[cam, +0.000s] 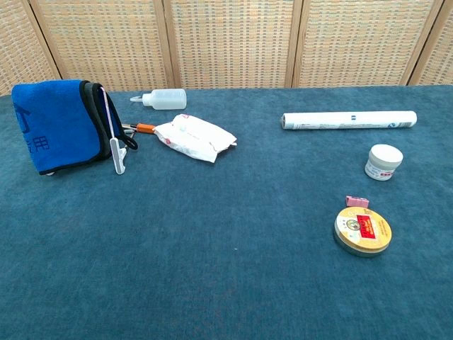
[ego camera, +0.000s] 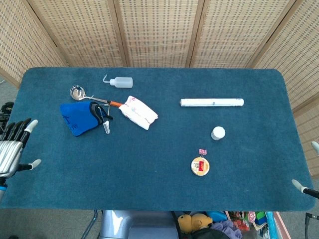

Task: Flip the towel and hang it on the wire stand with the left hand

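The blue towel (ego camera: 77, 118) with a dark edge hangs folded over the white wire stand (ego camera: 105, 127) at the table's left. In the chest view the towel (cam: 56, 131) drapes down on the left of the stand (cam: 117, 152), whose white foot shows at its right. My left hand (ego camera: 12, 147) is at the table's left edge, well apart from the towel, with its fingers spread and nothing in it. Only two spread fingertips of my right hand (ego camera: 306, 169) show at the right edge, empty. Neither hand appears in the chest view.
A metal ladle (ego camera: 77, 92) and a squeeze bottle (ego camera: 119, 81) lie behind the stand. A white packet (ego camera: 139, 112) lies just to its right. Farther right are a white tube (ego camera: 212, 102), a small white jar (ego camera: 218, 133), a pink clip (ego camera: 202, 151) and a round tin (ego camera: 200, 166).
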`<state>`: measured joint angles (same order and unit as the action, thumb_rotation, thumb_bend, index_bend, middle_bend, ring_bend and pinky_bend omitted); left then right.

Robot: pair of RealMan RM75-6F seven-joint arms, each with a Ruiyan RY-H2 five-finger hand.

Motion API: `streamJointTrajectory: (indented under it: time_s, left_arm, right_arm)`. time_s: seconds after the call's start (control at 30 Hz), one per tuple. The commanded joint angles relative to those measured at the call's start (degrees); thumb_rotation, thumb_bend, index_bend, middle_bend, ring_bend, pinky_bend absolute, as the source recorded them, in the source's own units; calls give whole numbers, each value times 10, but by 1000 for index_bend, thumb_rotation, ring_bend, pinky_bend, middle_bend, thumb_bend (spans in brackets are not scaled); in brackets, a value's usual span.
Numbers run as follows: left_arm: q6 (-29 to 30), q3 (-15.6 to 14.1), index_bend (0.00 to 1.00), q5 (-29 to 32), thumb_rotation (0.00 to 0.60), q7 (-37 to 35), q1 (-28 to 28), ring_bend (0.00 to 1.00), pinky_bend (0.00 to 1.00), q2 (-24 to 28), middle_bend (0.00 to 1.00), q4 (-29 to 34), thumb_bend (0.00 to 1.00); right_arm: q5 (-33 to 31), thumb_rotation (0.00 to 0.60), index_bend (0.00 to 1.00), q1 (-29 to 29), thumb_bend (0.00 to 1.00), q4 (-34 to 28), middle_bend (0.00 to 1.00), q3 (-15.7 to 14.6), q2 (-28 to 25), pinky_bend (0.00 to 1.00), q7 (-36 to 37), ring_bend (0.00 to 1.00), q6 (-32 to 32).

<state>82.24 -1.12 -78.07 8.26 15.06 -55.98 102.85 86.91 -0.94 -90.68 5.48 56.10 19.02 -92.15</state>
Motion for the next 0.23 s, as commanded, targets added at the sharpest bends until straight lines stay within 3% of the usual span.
streamJointTrajectory:
  time_s: [0.03,0.23]
  left_arm:
    - [69,-19,0,-36,600,21,-56,0,0,-44,0,8,158]
    - [86,-26,0,-79,600,26,-74,0,0,-54,0,-7,161]
  right_arm:
    - [2,600,0,-2,0,4,0,2,6,0,-2,0,-8]
    - [7,600,0,-4,0,6,0,1,8,0,-2,0,-13]
